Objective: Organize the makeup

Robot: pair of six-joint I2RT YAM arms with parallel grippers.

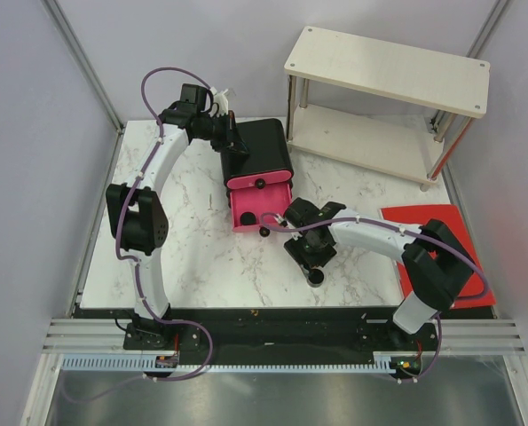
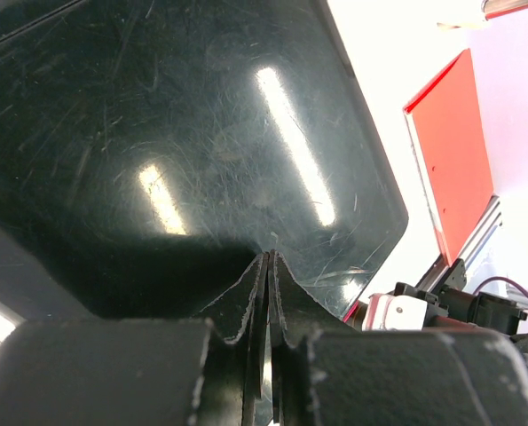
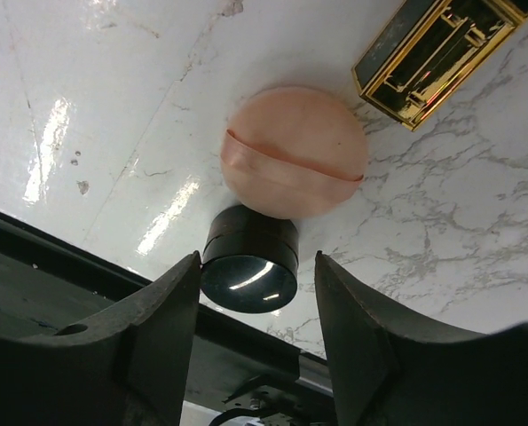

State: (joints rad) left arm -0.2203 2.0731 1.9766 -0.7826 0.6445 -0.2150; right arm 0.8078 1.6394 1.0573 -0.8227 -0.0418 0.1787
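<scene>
Right fingers [image 3: 161, 324] wide over black jar [image 3: 248, 266]

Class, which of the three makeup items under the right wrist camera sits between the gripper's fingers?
The round black jar, flanked by both fingers; the peach puff and gold-black tube lie beyond.

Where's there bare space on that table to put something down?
Bare marble lies between the left arm and the open pink drawer, and between the black box and the red sheet. It is crowded at the right gripper, around a black jar and peach puff.
</scene>
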